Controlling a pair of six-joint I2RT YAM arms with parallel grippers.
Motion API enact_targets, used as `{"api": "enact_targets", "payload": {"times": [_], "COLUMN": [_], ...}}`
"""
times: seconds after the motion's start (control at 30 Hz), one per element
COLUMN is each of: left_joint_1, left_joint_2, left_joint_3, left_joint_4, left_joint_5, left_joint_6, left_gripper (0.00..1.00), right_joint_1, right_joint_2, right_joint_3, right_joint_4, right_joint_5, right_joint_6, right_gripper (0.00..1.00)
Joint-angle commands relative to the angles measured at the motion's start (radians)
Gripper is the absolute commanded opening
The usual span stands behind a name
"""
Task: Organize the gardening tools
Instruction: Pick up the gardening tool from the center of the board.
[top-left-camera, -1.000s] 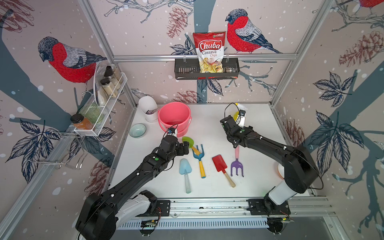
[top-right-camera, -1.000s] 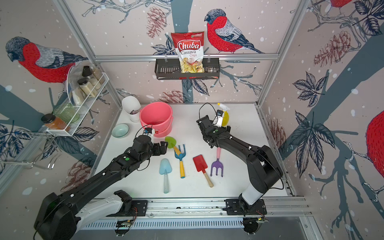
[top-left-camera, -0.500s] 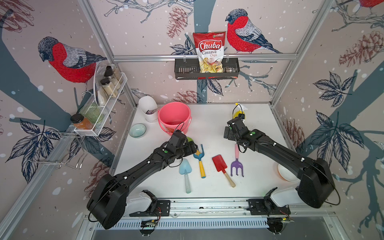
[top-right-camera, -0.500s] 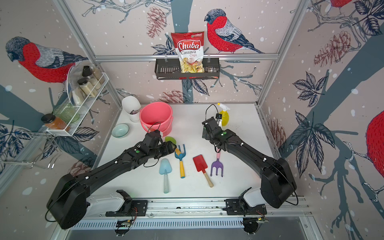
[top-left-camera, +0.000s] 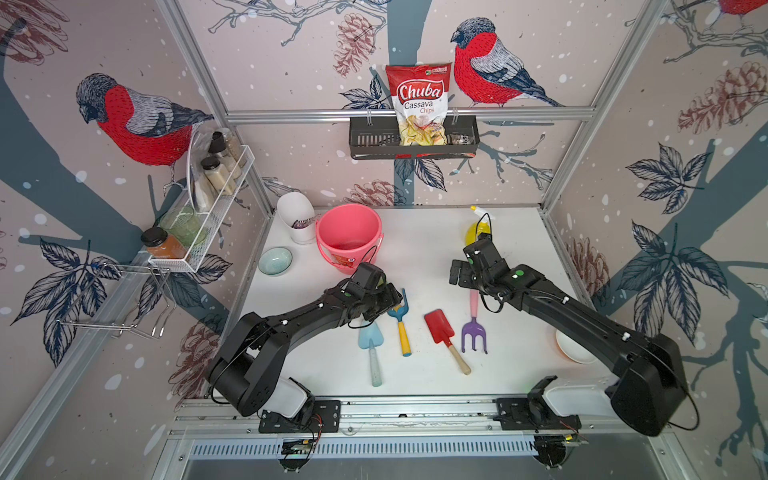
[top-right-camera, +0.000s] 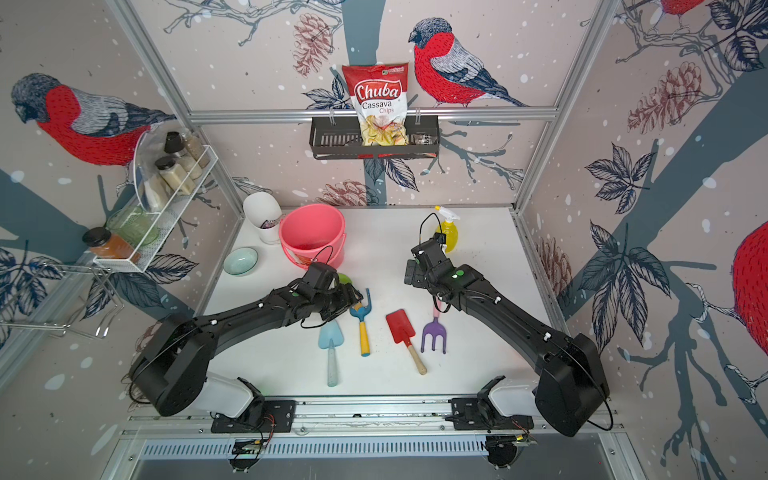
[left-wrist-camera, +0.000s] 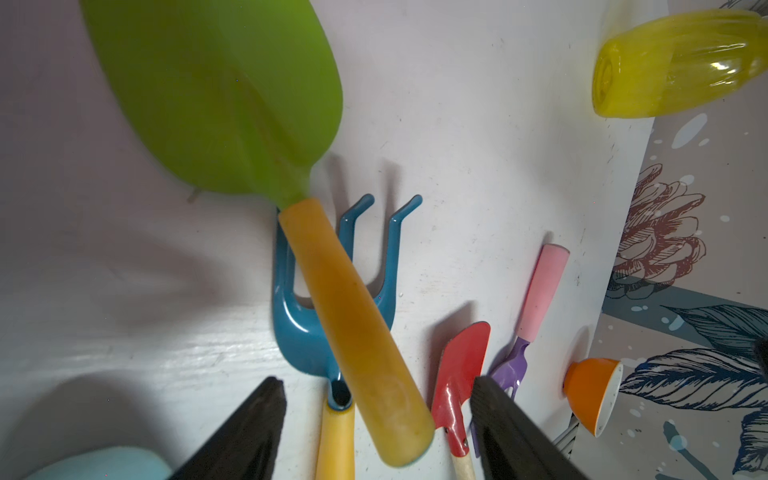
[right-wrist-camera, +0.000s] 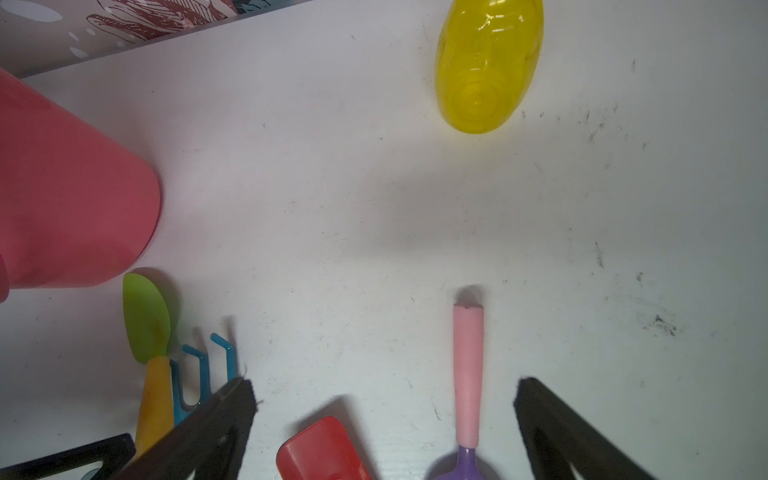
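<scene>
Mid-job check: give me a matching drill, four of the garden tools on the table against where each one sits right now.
Things:
1. green trowel
2. red shovel
3. yellow spray bottle
4. purple-pink fork

Places:
A. upright near the back of the table
B. lying between the two forks
C. handle across the blue fork, inside the open left tool
D. pink handle beneath the open right tool

Pairs: 1-C, 2-B, 3-A, 4-D.
</scene>
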Motion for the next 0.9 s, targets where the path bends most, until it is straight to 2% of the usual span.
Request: {"api": "enact_targets", "payload": {"times": [0.0, 0.3, 0.73, 0.87], "left_joint_1": [-0.001, -0.001, -0.001, -0.001], "left_joint_2": [0.028, 0.071, 0.142, 0.151], "left_joint_3": [0.018, 0.038, 0.073, 0.073], "left_joint_4": [0.028, 0.038, 0.033, 0.036], "left_joint_5": [0.015, 0.026, 0.027, 0.027], "left_joint_6": [-0.014, -0.028, -0.017, -0.022], "left_gripper": [0.72, 0.59, 0.55, 0.42], "right_joint_1": [-0.01, -0.058, -0.086, -0.091], "right_joint_2": [-0.01, -0.033, -0.036, -0.036], "right_joint_3": [-0.011, -0.052, -0.068, -0.073], "right_joint_4": [-0.012, 0.013, 0.023, 0.029], "right_joint_5": [-0.013, -0.051, -0.082, -0.086], "right_joint_6": [0.003, -0.005, -0.015, -0.015], "right_gripper": [1.0, 1.0, 1.0, 1.0]}}
